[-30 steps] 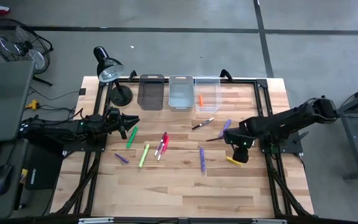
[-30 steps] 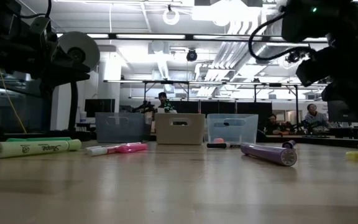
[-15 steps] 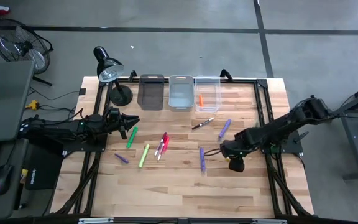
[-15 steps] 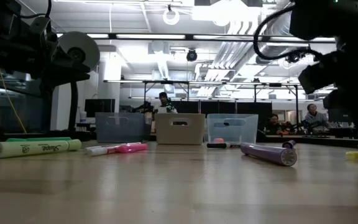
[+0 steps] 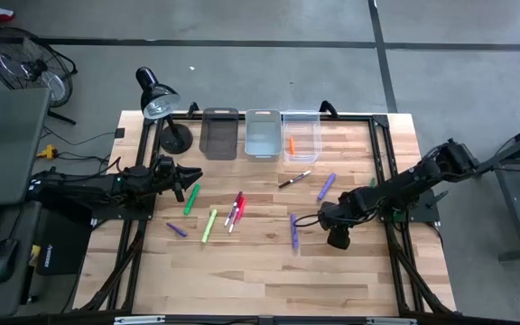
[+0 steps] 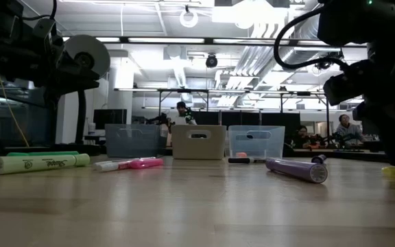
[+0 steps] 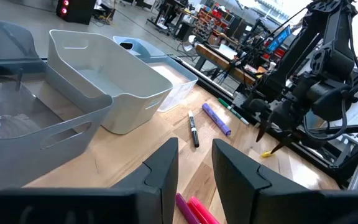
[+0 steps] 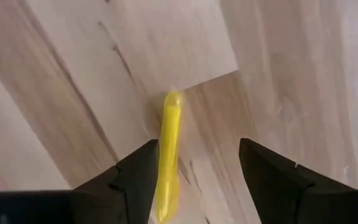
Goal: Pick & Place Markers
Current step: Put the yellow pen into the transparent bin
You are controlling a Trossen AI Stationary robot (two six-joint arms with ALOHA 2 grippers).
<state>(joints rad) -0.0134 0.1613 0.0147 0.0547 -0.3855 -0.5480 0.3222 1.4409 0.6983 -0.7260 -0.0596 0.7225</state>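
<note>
From above, the right end effector (image 5: 335, 236) hangs low over the right half of the tabletop (image 5: 269, 271), beside a purple marker (image 5: 293, 230). The left end effector (image 5: 186, 178) waits at the left edge near the desk lamp (image 5: 157, 101). Three bins stand along the far edge: a dark bin (image 5: 219, 133), a grey bin (image 5: 262, 134) and a clear bin (image 5: 301, 135). Only an orange marker (image 5: 291, 144) seems to lie in the clear bin. Everything else is loose on the wood: a green marker (image 5: 190, 199), a lime marker (image 5: 208, 225), a pink and red cluster (image 5: 235, 210), a black marker (image 5: 293, 179) and two more purple ones (image 5: 326, 186). I'd say the job has barely begun.

At table height, the lime marker reads "Sharpie" (image 6: 46, 162) along its barrel. A purple marker (image 6: 296, 169) lies in front of the bins.

From the left wrist, that arm's two dark fingers (image 7: 160, 171) stand slightly apart with nothing between them, and the grey bin (image 7: 107, 81) looks empty.

From the right wrist, the yellow marker (image 8: 169, 155) lies flat on the wood between that arm's spread fingers (image 8: 135, 174), not yet pinched. No writing shows on it.
</note>
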